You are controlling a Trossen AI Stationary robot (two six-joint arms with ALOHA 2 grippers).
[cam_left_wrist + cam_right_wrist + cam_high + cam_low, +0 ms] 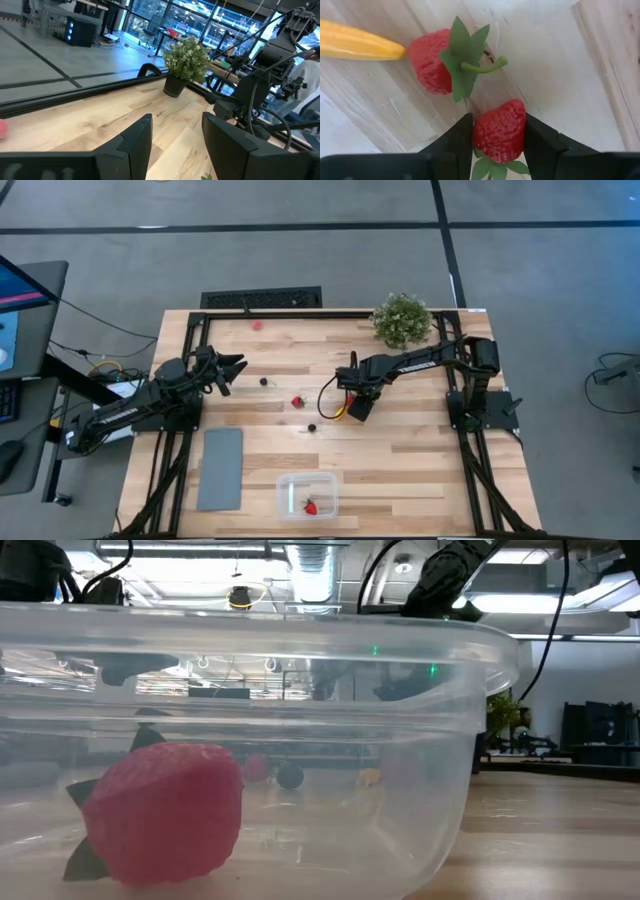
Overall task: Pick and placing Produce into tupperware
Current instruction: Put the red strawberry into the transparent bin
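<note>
The clear tupperware (pixel 307 494) stands near the table's front edge with one red strawberry (pixel 310 506) lying on its floor; that strawberry also shows in the low view (pixel 165 810). My right gripper (pixel 352 396) is low over the table's middle, shut on a second strawberry (pixel 499 131). Just beyond it lie a leafy strawberry (pixel 436 61) and the yellow piece (pixel 360 46). Another strawberry (pixel 297 402) and two black berries (pixel 264 381) (pixel 311 427) lie on the wood. My left gripper (pixel 228 370) is open and empty at the left. My right gripper pinches the strawberry's red body (pixel 479 131) between its two fingers, one on each side. The fingers come from above, pointing down at the table. The strawberry's green leaves (pixel 490 167) point back toward the wrist. Whether it is clear of the wood, I cannot tell.
A flat grey slab (pixel 220 468) lies left of the tupperware. A leafy potted plant (pixel 402 320) stands at the far right corner, a pale pink spot (pixel 257 323) near the far edge. Bare wood lies right of the tupperware.
</note>
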